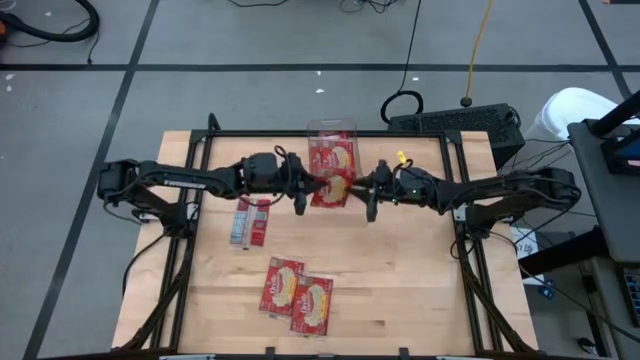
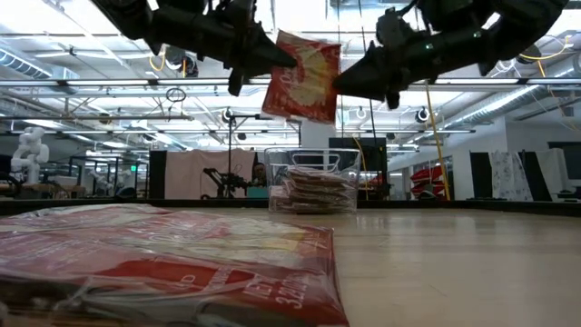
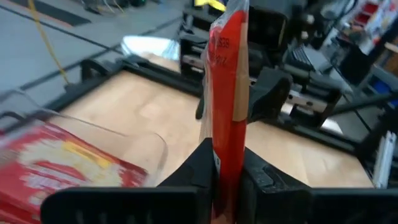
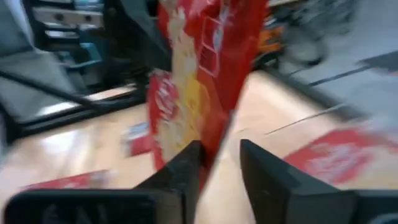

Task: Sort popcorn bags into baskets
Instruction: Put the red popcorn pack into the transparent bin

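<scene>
High view: 1 popcorn bag (image 1: 332, 187) is held in the air between the left gripper (image 1: 306, 186) and the right gripper (image 1: 362, 190), just in front of the clear basket (image 1: 331, 127), which already holds red bags. 2 more bags (image 1: 297, 291) lie overlapping near the table's (image 1: 420, 270) front edge, and 1 silvery-and-red packet (image 1: 250, 221) lies under the left arm.

Low view: the raised bag (image 2: 302, 77) hangs tilted above the filled basket (image 2: 318, 189), both grippers at its edges.

Left wrist view: the left fingers (image 3: 202, 167) are clamped on the bag's edge.

Right wrist view: the right fingers (image 4: 186, 163) stand apart around the bag's lower edge, seemingly letting go.

A hand-over from right to left is judged to be in hand; next, the bag must be carried over the basket and dropped. Some lettering can be read
</scene>
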Robot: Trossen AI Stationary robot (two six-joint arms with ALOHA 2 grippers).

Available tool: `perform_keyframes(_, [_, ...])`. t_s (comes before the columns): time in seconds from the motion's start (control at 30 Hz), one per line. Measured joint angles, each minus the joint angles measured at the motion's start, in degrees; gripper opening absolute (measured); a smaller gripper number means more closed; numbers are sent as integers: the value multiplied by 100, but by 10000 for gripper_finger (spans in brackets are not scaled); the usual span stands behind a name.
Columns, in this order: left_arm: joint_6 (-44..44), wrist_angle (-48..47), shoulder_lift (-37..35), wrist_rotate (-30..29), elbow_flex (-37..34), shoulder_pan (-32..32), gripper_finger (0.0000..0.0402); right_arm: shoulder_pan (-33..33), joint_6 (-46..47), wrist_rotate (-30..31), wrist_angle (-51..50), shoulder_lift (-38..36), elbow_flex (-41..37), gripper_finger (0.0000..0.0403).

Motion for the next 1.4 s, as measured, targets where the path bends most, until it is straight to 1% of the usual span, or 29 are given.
perform_keyframes(0.1, [-21,217,-92,27,0,249,22,-54,-376,807,-487,-389,0,141])
perform_keyframes(0.17, [-54,395,-108,28,0,471,20,-62,-481,1294,-739,-602,0,155])
perform_keyframes(0.23, [-131,597,-74,20,0,726,20,-52,-439,1525,-1081,-787,-2,165])
perform_keyframes(0.33, [-449,743,145,21,5,1089,25,75,-91,1508,-1351,-929,-72,170])
perform_keyframes(0.43, [-654,825,435,135,-4,1335,39,349,311,1507,-1141,-930,-371,171])
perform_keyframes(0.53, [-905,1193,739,391,-2,1450,38,652,629,1509,-542,-899,-770,171])
perform_keyframes(0.67, [-1131,1729,1153,390,-2,1462,21,1045,728,1567,560,-881,-1298,171])
perform_keyframes(0.77, [-1419,1888,1428,343,-2,1501,21,1307,693,1946,937,-891,-1452,171])
perform_keyframes(0.87, [-1639,1935,1655,323,-2,1532,42,1523,599,2263,972,-887,-1464,171])
perform_keyframes(1.0, [-1785,1966,1795,314,-2,1528,66,1677,549,2446,962,-887,-1467,171])
perform_keyframes(1.17, [-1779,1956,1851,301,-2,1475,66,1705,532,2444,962,-885,-1467,171])
perform_keyframes(1.37, [-1666,1907,1846,155,0,1454,65,1715,538,2442,944,-886,-1467,171])
perform_keyframes(1.4, [-1668,1852,1846,59,2,1452,68,1729,549,2444,924,-885,-1467,171])
